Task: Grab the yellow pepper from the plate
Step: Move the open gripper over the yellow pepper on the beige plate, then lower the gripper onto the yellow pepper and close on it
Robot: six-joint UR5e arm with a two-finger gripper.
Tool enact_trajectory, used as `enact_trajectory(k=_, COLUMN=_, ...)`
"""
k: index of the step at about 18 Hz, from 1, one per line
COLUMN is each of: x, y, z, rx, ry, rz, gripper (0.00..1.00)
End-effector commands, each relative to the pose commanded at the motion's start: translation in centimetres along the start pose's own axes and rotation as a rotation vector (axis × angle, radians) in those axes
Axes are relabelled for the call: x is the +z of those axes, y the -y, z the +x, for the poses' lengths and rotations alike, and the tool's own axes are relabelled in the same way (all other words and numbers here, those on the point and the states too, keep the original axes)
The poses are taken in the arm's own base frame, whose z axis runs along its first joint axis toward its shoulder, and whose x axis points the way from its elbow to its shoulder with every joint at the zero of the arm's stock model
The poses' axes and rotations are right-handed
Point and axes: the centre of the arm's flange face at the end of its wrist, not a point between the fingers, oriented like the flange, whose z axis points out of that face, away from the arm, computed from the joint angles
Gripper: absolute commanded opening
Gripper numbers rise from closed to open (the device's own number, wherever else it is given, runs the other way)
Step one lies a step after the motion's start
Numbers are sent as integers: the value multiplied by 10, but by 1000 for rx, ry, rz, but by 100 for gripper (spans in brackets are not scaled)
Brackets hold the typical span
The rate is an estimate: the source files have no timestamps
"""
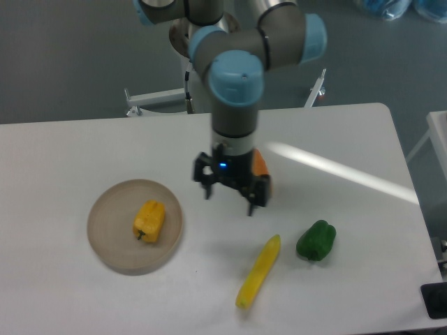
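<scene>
Pepper (149, 221) sits on the plate (105, 241), left of my gripper (229, 198), whose fingers are spread and empty. I'd centre over it, then descend straddling its lobes.

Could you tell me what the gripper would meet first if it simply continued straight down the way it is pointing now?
Probably bare table. The open gripper points down between the plate and the long yellow chili, though depth is unclear.

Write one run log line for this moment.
hand: open, empty, right of plate | yellow pepper: on plate, untouched | step: not yet grasped
</scene>
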Motion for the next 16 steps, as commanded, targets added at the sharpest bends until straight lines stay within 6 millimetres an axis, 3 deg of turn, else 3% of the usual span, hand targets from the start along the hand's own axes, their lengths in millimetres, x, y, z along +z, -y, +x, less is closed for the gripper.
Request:
enact_trajectory(k=4, x=37, y=-6, z=30, rx=24, ry=3, rz=30, gripper=100)
enact_trajectory(k=8, x=71, y=-17, z=35, rx=23, ry=-13, rz=-16, gripper=100)
enact_trajectory(k=16, x=100, y=-21, z=61, rx=72, ry=-3, rz=-52, gripper=100)
